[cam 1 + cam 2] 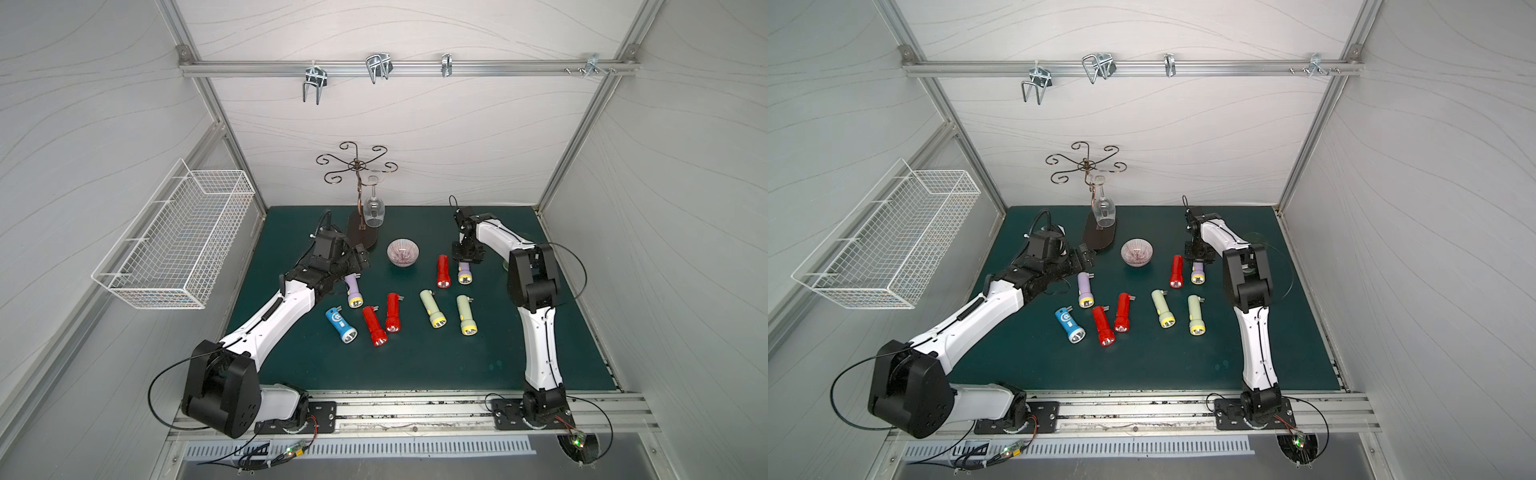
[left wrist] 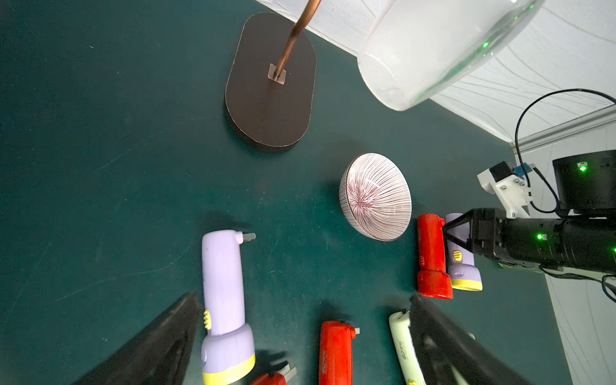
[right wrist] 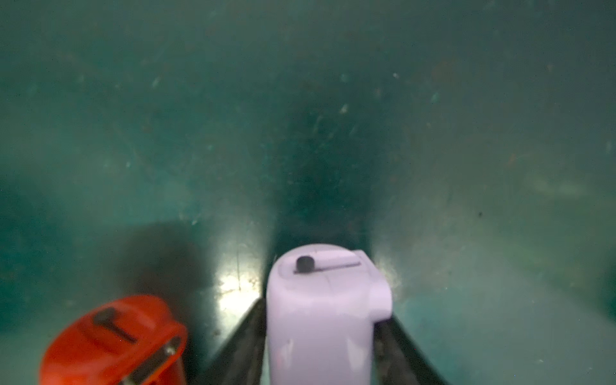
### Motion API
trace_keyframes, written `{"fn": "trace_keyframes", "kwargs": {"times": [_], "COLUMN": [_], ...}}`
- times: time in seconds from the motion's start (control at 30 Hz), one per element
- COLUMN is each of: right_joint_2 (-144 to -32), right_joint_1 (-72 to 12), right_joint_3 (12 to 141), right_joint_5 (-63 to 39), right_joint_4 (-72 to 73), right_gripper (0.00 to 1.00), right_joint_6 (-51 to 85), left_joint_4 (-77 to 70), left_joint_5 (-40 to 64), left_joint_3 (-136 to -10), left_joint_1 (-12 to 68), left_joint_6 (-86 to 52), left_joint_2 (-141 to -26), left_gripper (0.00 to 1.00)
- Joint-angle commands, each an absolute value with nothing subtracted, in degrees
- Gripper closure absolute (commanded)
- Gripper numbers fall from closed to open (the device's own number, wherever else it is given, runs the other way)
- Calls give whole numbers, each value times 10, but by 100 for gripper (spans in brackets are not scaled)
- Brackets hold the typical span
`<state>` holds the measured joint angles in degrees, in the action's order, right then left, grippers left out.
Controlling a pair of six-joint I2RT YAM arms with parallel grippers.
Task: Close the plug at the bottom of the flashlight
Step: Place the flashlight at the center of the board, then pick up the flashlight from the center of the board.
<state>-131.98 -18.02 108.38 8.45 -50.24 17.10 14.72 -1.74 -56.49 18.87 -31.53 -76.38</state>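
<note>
Red flashlight just beside the right hand's purple flashlight — bowl near.

The lilac flashlight is smooth, satin-looking plastic and the red flashlight beside it is glossier plastic; both lie on a matt dark green table mat that is scuffed and finely scratched. Farther back, the striped bowl looks like glazed ceramic, the stand's dark base is flat and matt under a coppery metal stem, and the wine glass is clear glass. The basket on the left wall is white-coated wire, and the far rail and its hooks are bare, dull-shining metal.
</note>
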Motion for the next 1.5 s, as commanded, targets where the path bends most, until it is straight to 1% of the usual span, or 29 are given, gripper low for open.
{"fn": "trace_keyframes", "kwargs": {"times": [0.0, 0.13, 0.27, 0.43, 0.57, 0.7, 0.87, 1.0, 1.13, 1.3, 1.47], "right_joint_2": [-1304, -1275, -1212, -1113, -1022, -942, -885, -870, -882, -925, -970], "right_joint_1": [-180, -180, -180, -182, -195, -218, -245, -270, -286, -302, -313], "right_joint_3": [1094, 1105, 1070, 976, 874, 786, 696, 647, 618, 619, 628], "right_joint_5": [82, 96, 99, 86, 86, 92, 74, 75, 66, 69, 103], "right_joint_4": [-516, -534, -529, -508, -479, -466, -459, -446, -420, -396, -396], "right_gripper": [42, 41, 41, 43, 44, 45, 45, 45, 46, 46, 47], "right_joint_6": [166, 163, 164, 160, 159, 172, 194, 212, 229, 248, 256], "left_joint_4": [132, 127, 127, 116, 103, 101, 104, 103, 103, 100, 102], "left_joint_5": [-28, -13, 4, 40, 67, 67, 50, 41, 44, 44, 44], "left_joint_3": [-588, -586, -586, -580, -575, -571, -569, -566, -566, -563, -565], "left_joint_1": [187, 187, 187, 187, 195, 214, 255, 287, 300, 303, 303], "left_joint_6": [-300, -303, -316, -338, -353, -356, -340, -329, -324, -323, -323], "left_joint_2": [-750, -754, -766, -781, -791, -793, -792, -794, -800, -802, -802], "left_gripper": [1, 1, 1, 1, 1, 1, 1, 1, 1, 1, 1]}}
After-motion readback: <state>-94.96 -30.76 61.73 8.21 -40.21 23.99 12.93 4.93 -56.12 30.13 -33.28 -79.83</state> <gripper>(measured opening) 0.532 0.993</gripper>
